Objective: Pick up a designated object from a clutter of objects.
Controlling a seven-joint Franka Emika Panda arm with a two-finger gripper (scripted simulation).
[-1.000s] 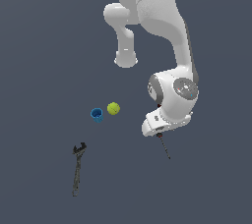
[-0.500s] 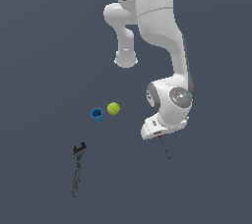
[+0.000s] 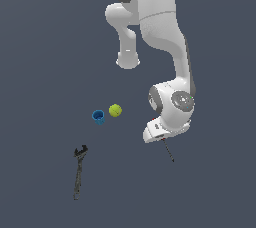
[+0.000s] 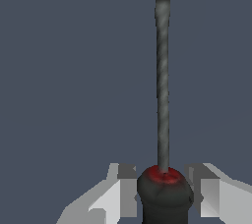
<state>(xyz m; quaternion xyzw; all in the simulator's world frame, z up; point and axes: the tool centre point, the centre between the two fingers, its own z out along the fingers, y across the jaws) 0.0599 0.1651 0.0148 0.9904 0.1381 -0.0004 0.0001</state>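
Low over the grey floor, the gripper (image 4: 164,193) straddles the handle of the screwdriver (image 4: 162,85), one finger on each side and closed against it, so the squeeze lands on the thick red-and-black grip rather than the thin shaft. In the exterior view the screwdriver (image 3: 168,150) pokes out beneath the wrist, well apart from the blue cup (image 3: 98,117), yellow-green ball (image 3: 115,110) and wrench (image 3: 78,171).

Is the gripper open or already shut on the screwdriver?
Already shut. In the wrist view, the fingers stand on both sides of the screwdriver handle with no gaps, so the gripper has clamped it.
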